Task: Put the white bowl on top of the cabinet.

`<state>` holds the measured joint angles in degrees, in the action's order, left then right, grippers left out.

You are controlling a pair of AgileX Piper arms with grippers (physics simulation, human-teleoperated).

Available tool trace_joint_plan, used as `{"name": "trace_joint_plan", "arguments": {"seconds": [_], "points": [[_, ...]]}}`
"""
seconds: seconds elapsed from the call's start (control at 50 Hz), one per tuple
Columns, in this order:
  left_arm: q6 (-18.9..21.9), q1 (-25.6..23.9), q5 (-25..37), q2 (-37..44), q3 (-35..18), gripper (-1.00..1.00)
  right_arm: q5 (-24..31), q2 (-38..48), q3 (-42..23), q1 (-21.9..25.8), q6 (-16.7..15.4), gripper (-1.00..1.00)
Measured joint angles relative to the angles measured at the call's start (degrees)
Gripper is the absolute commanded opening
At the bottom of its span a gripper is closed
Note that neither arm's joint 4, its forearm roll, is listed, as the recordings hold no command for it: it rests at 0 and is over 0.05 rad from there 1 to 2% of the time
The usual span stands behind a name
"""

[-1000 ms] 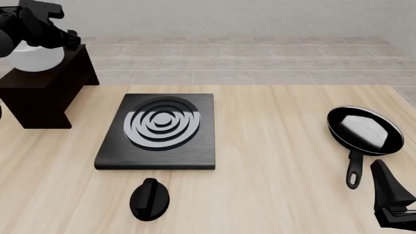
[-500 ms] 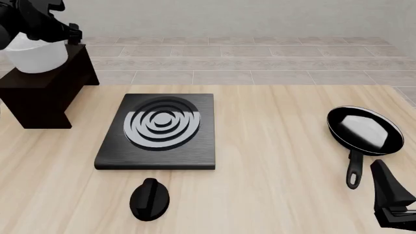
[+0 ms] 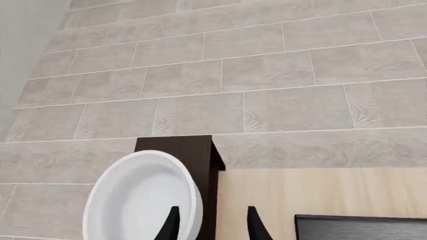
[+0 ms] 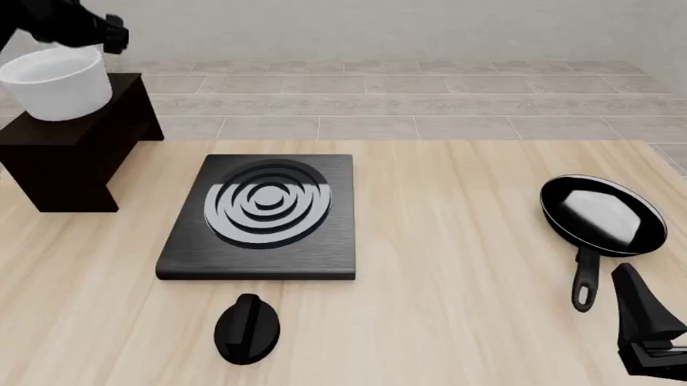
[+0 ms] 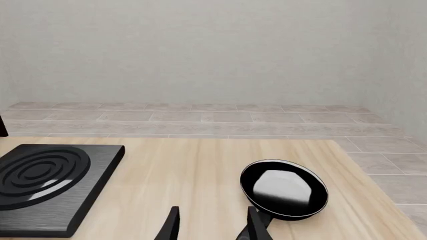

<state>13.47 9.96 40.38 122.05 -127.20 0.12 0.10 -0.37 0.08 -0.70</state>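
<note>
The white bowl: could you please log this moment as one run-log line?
white bowl on cabinet | left gripper open, above | right gripper open, idle

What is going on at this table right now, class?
The white bowl sits upright on top of the dark cabinet at the table's far left. The left gripper is open and above it, with the bowl's rim between its two fingers. The right gripper is open near the frying pan, holding nothing. The stove plate lies mid-table with a black knob in front.
</note>
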Motion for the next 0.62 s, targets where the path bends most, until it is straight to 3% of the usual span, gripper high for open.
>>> {"name": "trace_joint_plan", "arguments": {"seconds": [0.18,0.62], "points": [[-0.1,-1.0,-0.2,-2.0,1.6,1.0,0.0,0.0,0.0,0.0,0.0,1.0],[-2.0,-6.0,-4.6,-11.6,14.5,1.0,0.0,0.0,0.0,0.0,0.0,1.0]]}}
